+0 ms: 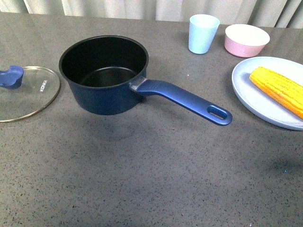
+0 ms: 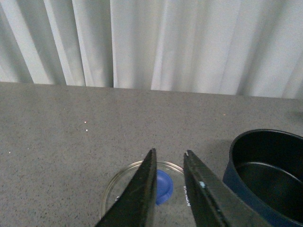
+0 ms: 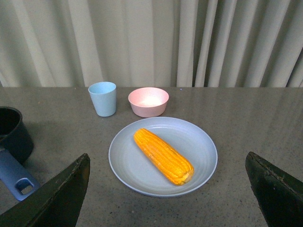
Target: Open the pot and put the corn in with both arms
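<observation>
The open pot (image 1: 104, 75) sits centre-left in the front view, its lid (image 1: 28, 92) at the left edge. The corn (image 1: 279, 90) lies on a plate (image 1: 251, 99) at far right. The right gripper (image 3: 166, 158), fingers wide apart, hovers before it and would best close across the cob's middle. The left gripper (image 2: 169, 152), narrowly parted, holds nothing.

The pot (image 1: 104, 100) stood uncovered, its lid (image 1: 33, 94) aside on the left; cup (image 1: 203, 33) and bowl (image 1: 246, 41) stood beyond the plate (image 1: 255, 100) bearing the corn (image 1: 279, 90).

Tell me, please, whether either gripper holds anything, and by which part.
Nothing: left gripper is nearly closed and right gripper is open, both empty; the corn lies on the plate.
</observation>
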